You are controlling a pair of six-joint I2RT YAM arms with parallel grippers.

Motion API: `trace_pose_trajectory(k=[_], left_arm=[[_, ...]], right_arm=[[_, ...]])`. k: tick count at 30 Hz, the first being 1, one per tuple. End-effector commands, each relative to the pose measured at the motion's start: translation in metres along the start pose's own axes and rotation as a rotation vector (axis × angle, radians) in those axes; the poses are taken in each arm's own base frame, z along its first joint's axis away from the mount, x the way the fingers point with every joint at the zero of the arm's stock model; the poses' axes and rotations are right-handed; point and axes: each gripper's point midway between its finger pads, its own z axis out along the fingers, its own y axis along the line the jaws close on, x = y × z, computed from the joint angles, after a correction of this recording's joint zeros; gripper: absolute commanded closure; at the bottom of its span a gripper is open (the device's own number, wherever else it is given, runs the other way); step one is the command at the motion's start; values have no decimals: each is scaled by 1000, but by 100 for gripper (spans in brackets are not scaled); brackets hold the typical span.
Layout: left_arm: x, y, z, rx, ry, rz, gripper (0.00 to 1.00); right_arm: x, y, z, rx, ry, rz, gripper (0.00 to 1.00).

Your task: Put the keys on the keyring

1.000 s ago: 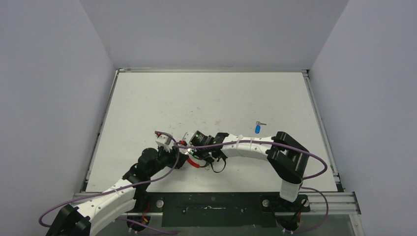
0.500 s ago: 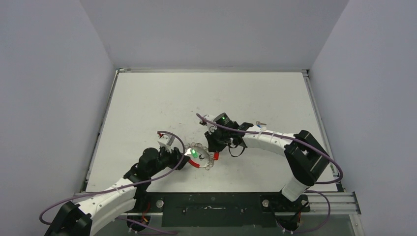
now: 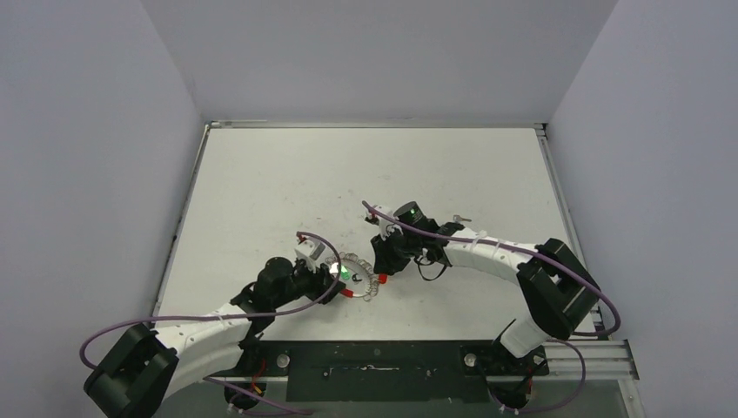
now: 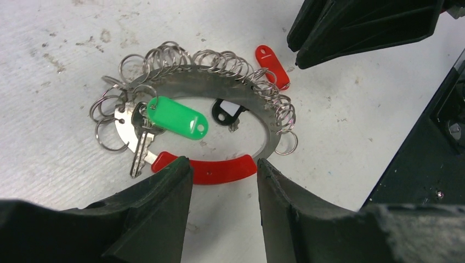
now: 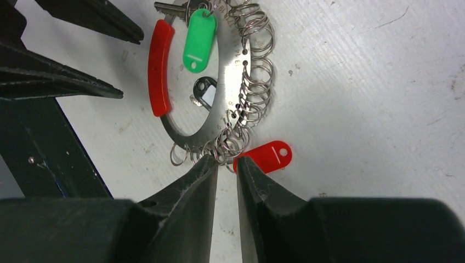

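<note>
Right pincer (image 3: 379, 269) backed off keyring (image 3: 355, 277), apparently nearly closed, empty.

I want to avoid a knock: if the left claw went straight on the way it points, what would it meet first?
Probably the keyring's red section, lying just ahead of the open left claw; height above it is unclear.

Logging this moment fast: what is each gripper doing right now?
Left gripper: open, fingers either side of the keyring's red section, gripping nothing.
Right gripper: slightly open, empty, tips just short of the small rings.
</note>
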Motion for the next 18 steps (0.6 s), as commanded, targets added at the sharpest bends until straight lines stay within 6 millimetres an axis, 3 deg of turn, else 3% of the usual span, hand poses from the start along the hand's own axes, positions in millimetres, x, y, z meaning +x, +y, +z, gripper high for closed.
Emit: trace_pose_trajectory(k=[1, 7, 18], left_arm=[[-39, -27, 10, 95, -93, 102, 56], [-39, -33, 16, 111, -89, 135, 56], [-36, -35, 15, 101, -93, 139, 56]], right_arm=[[-15, 9, -17, -26, -87, -154, 76], [-5, 22, -19, -82, -33, -231, 73], [14, 39, 10, -112, -10, -17, 72]])
